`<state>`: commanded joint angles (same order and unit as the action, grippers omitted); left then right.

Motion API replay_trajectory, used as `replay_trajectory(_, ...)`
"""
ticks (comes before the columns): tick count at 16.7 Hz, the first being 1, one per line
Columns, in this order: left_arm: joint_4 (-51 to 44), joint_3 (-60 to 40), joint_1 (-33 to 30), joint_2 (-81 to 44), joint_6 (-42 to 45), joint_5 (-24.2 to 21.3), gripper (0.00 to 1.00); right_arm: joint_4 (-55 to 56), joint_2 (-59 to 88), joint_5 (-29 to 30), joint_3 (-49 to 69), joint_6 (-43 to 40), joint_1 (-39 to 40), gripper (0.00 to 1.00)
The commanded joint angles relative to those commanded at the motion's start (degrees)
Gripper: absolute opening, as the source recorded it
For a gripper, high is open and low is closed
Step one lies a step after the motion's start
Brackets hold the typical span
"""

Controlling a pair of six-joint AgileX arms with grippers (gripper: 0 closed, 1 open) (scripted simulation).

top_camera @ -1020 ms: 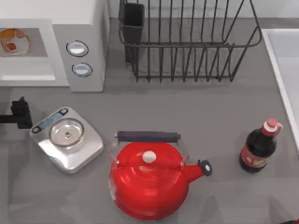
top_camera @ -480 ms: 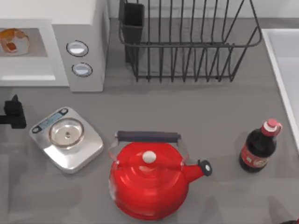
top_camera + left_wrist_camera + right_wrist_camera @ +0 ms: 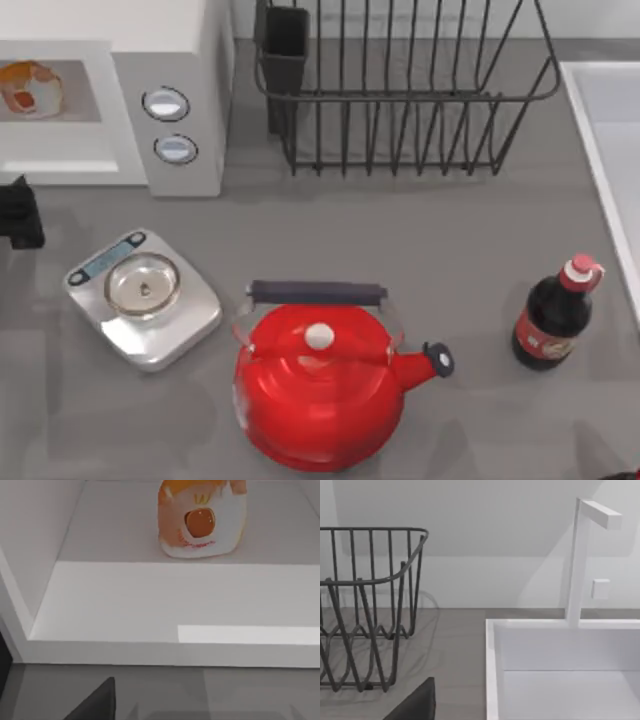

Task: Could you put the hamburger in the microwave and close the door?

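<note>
The hamburger (image 3: pixel 30 88) sits inside the microwave (image 3: pixel 180 60) at the back left, on the grey cavity floor. In the left wrist view the hamburger (image 3: pixel 201 519) stands well back in the cavity, orange-tan with white patches. The door (image 3: pixel 150 600) stands open, mostly out of view. My left gripper (image 3: pixel 18 212) hovers at the table's left edge, just in front of the open microwave and apart from the hamburger. My right arm (image 3: pixel 628 476) is parked at the front right corner.
A silver scale (image 3: pixel 143 298) lies in front of the microwave, with a red kettle (image 3: pixel 320 385) to its right. A dark wire rack (image 3: pixel 400 90) stands at the back and a dark bottle (image 3: pixel 555 318) at the right. A white sink (image 3: pixel 560 670) borders the right side.
My left gripper has drawn left and back, from beside the scale toward the microwave's open front. The hamburger and everything else stayed put.
</note>
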<state>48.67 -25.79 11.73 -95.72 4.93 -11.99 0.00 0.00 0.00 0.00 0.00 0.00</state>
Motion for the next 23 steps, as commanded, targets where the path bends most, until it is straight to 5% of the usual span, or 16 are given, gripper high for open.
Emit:
replay_trajectory(10, -19.0, -4.5, -0.1, 14.6, 0.0, 0.0, 1.0, 0.0, 0.0, 0.0, 0.0, 0.0, 0.0, 1.0)
replay_trajectory(18, -19.3, -4.3, -0.9, 16.9, -0.3, 0.6, 1.0, 0.0, 0.0, 0.0, 0.0, 0.0, 0.0, 1.0)
replay_trajectory(23, -22.8, 2.8, -5.2, 31.0, -1.3, 4.3, 1.0, 0.0, 0.0, 0.0, 0.0, 0.0, 0.0, 1.0)
